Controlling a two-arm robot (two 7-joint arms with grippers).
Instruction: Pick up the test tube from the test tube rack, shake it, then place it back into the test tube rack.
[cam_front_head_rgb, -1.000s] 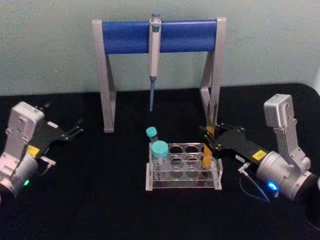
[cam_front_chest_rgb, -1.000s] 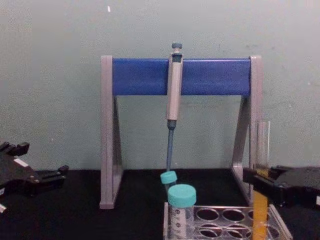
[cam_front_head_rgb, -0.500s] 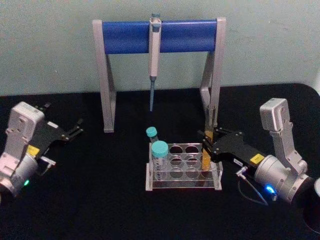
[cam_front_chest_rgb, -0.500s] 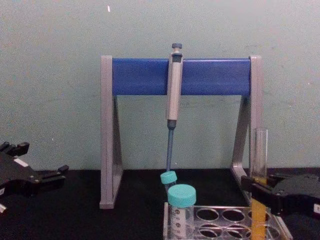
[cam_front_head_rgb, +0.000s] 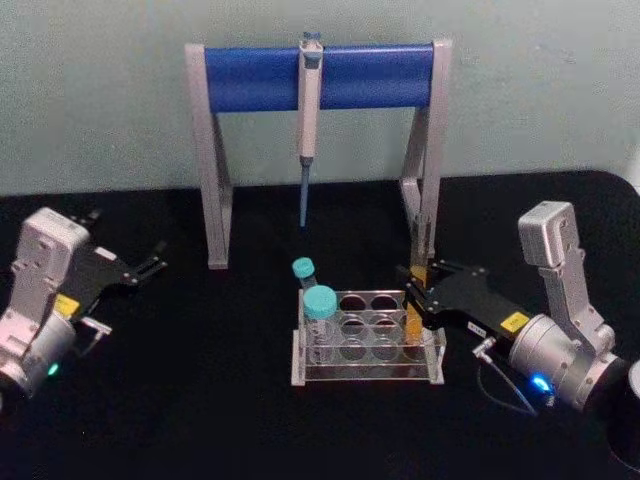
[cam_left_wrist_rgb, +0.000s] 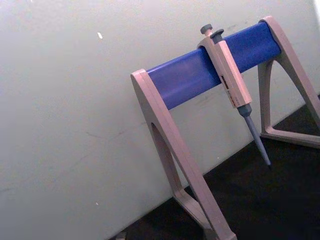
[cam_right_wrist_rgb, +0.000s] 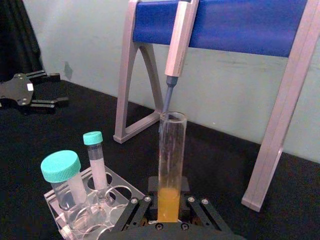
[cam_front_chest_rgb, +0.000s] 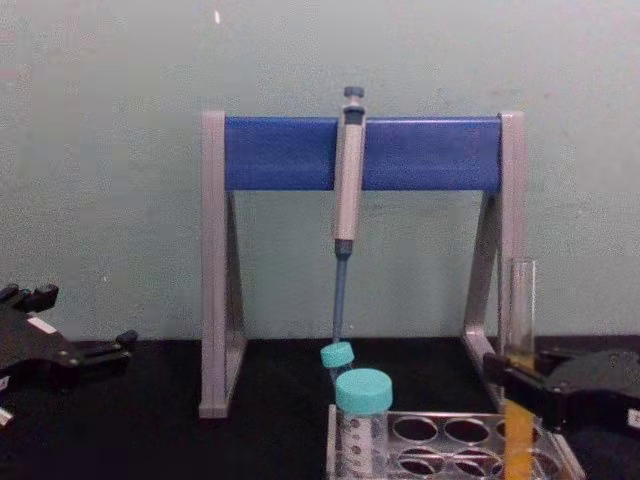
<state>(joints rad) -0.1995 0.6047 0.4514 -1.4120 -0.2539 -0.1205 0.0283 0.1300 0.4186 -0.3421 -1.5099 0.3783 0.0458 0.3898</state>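
The test tube (cam_front_head_rgb: 414, 321) stands upright in the right end of the test tube rack (cam_front_head_rgb: 365, 371), with orange-yellow liquid in its lower part. My right gripper (cam_front_head_rgb: 417, 287) is shut on it around mid-height. From the chest, the clear upper tube (cam_front_chest_rgb: 519, 305) rises above the right gripper (cam_front_chest_rgb: 520, 388) and the rack (cam_front_chest_rgb: 440, 432). The right wrist view has the test tube (cam_right_wrist_rgb: 171, 150) between the fingers, beside the rack (cam_right_wrist_rgb: 75, 226). My left gripper (cam_front_head_rgb: 150, 265) rests open at the far left of the table.
Two teal-capped tubes (cam_front_head_rgb: 319, 303) (cam_front_head_rgb: 303, 268) stand in the rack's left end. Behind it is the grey-and-blue pipette stand (cam_front_head_rgb: 250, 78) with a pipette (cam_front_head_rgb: 308, 110) hanging from the bar. The table is black, against a pale green wall.
My right gripper has lowered the test tube a little deeper into the rack's right end. The left arm has stayed still.
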